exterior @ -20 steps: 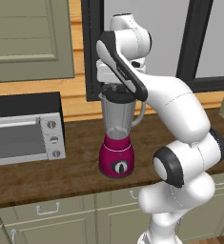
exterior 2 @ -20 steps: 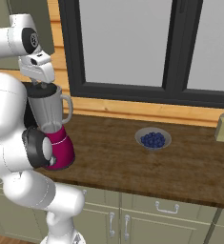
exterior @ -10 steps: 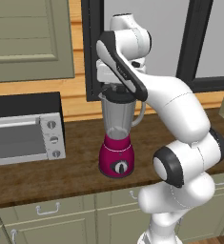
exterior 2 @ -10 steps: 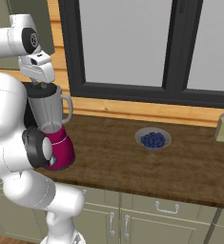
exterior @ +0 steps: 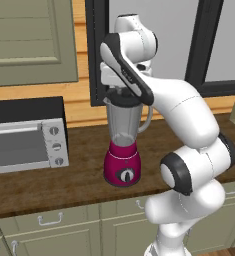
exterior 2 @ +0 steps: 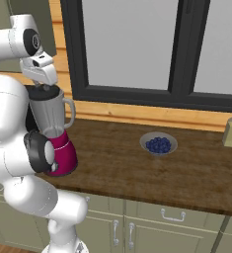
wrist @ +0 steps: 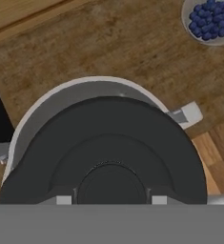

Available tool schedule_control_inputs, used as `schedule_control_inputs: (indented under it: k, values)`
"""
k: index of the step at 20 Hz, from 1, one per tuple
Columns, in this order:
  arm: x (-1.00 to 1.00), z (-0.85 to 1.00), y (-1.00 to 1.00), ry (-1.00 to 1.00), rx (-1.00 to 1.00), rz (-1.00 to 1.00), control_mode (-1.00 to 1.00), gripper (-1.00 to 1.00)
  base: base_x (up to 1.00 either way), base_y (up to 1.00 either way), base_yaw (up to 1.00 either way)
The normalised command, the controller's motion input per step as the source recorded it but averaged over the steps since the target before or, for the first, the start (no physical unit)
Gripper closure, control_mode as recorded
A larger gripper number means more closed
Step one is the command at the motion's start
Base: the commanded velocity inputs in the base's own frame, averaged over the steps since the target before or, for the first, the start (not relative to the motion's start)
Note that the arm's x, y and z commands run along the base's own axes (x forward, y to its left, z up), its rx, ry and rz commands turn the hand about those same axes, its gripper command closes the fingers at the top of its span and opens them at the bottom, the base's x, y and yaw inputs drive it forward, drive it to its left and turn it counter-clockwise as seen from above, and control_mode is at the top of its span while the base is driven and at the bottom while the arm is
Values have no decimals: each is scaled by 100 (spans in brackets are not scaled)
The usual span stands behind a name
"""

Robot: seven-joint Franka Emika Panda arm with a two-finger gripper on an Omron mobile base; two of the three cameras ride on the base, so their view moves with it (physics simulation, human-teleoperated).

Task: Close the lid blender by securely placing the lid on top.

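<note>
I see the tall clear greyish blender with its magenta base and round black dial standing upright on the dark wooden desk, about mid-picture. Its side handle points right. A dark band sits at the jar's mouth; I take it for the flat black lid, though I cannot tell how fully it is seated. My pincer is directly above the jar top, its fingers hidden behind the white arm link, so their stance is unclear. To the left stands a silver toaster oven with three knobs, apart from the blender. Grey-green cabinet drawers run below the desk edge.
</note>
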Motion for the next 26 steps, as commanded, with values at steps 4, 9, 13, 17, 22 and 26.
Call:
schedule_control_inputs:
  k: [4, 9, 13, 17, 22, 26]
  values:
    - [13, 0, 0, -5, 0, 0, -100, 100, 0, 0, 0]
    - [14, 0, 0, -1, 0, 0, -100, 100, 0, 0, 0]
    - [17, 0, 0, 0, 0, 0, -100, 100, 0, 0, 0]
    - [16, -1, 0, 0, 0, 0, -100, 100, 0, 0, 0]
    - [16, -4, 3, 0, 0, 0, -100, 100, 0, 0, 0]
    - [4, -13, 11, 0, 0, 0, -100, 100, 0, 0, 0]
